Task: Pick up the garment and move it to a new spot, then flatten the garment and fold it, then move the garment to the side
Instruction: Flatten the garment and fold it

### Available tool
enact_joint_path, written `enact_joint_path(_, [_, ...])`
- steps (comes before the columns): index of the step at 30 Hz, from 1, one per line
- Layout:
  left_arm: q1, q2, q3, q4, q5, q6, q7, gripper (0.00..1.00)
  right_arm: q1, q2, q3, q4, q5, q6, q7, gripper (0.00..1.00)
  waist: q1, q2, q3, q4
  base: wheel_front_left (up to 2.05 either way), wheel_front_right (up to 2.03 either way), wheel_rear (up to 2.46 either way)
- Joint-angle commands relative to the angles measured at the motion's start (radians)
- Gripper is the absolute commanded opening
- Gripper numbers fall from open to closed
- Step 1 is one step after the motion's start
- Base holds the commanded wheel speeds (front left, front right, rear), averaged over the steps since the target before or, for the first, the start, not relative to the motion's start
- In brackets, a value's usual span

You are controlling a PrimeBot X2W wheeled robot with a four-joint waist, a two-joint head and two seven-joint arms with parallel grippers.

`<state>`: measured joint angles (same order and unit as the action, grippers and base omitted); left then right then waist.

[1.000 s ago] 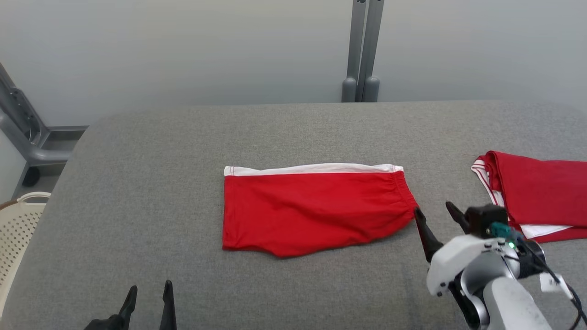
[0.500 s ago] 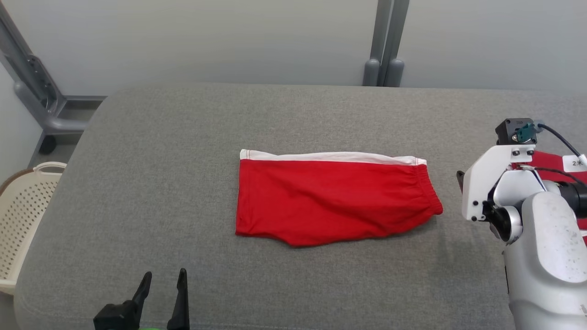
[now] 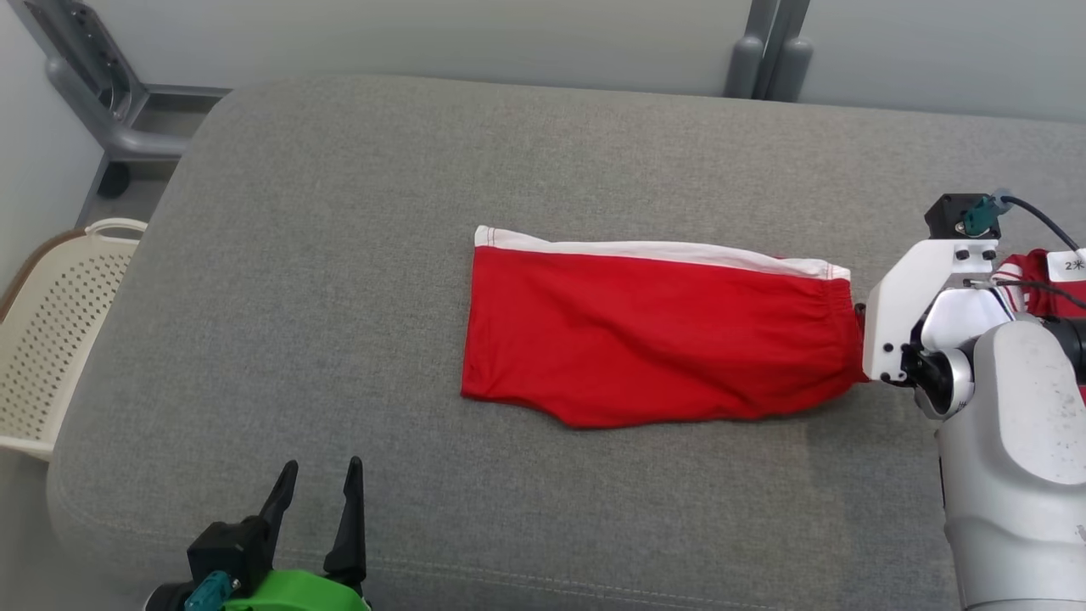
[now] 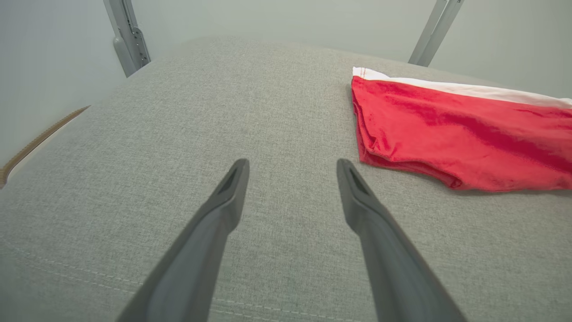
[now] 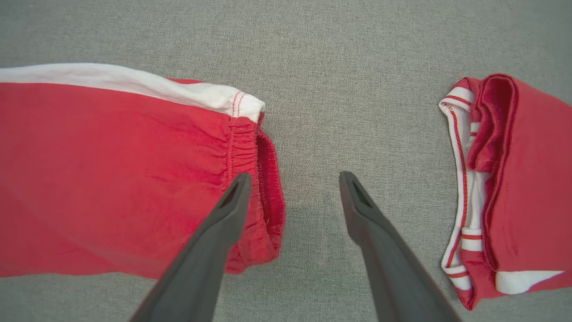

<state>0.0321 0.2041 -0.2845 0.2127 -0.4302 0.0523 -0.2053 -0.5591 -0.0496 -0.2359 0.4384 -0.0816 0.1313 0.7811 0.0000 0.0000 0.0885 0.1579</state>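
The garment (image 3: 653,331), red shorts with a white side stripe, lies folded flat in the middle of the grey padded table (image 3: 339,255). Its elastic waistband end points toward my right arm. The right wrist housing (image 3: 899,314) hangs over that end and hides the fingers. In the right wrist view the right gripper (image 5: 295,176) is open and pointing down, one finger over the garment (image 5: 111,179) and the other over bare table. My left gripper (image 3: 322,465) stands open near the front edge, well left of the garment (image 4: 447,129), with nothing between its fingers (image 4: 292,163).
A second folded red and white garment (image 5: 523,179) lies on the table just right of my right gripper, partly behind the arm (image 3: 1031,263). A cream perforated basket (image 3: 51,331) stands off the table's left edge. Grey metal posts (image 3: 768,51) rise behind the table.
The head camera has tilted down and turned, shifting the whole picture. My right gripper has turned fingers-down and come over the garment's waistband end. The garment and the left gripper have stayed put.
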Motion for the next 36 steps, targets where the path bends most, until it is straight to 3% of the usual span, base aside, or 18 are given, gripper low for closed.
enact_joint_path(1, [-0.024,0.002,-0.002,0.005,0.007,-0.005,-0.005,1.00,-0.013,-0.002,-0.011,0.014,-0.011,-0.001,-0.013,1.00,0.0000,0.0000,0.030,0.021,0.00,0.00,0.00])
enact_joint_path(22, [-0.061,0.004,-0.017,0.028,-0.005,-0.010,-0.014,1.00,-0.065,-0.003,-0.073,0.174,0.013,-0.001,-0.082,1.00,0.0000,0.0000,0.064,0.052,0.00,0.00,0.00])
enact_joint_path(36, [-0.069,0.000,-0.032,0.035,-0.014,-0.006,-0.012,1.00,-0.141,0.000,-0.152,0.391,0.031,-0.001,-0.134,1.00,0.0000,0.0000,0.092,0.098,0.00,0.00,0.00])
